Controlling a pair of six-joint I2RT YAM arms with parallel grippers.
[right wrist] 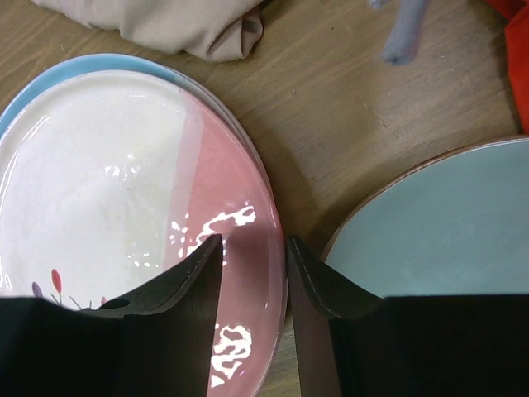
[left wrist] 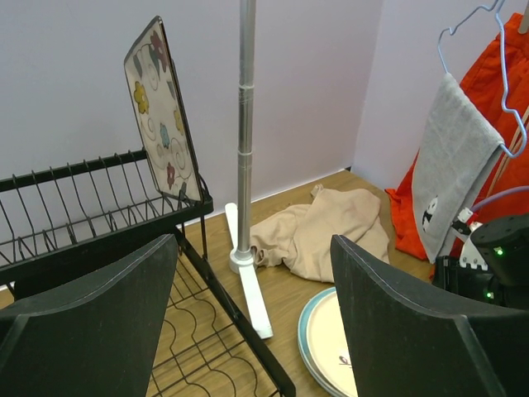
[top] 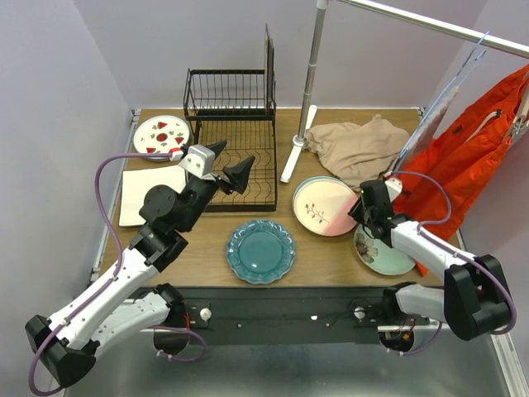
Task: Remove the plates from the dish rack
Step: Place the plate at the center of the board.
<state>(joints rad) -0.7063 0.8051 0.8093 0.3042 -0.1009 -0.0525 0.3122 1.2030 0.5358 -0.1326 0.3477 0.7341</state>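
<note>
We note square floral ceramic plate (top: 269, 59) upright on edge at right end of black wire dish rack (top: 227, 124) upper basket, beyond and above left pincer (top: 230, 163), which gapes wide and empty. Left arm is nearer. Right pincer (right wrist: 252, 256) narrowly parted, empty, over cream-pink plate (top: 324, 205) on tabletop (top: 322, 258).

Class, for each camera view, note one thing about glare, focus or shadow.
Right wrist view: white glare patches on the cream-pink plate; the blue-grey hanger end at the top is blurred. Left wrist view: the left gripper looms dark and featureless, the square floral plate is sharp. Top external view: even light, soft shadows.
</note>
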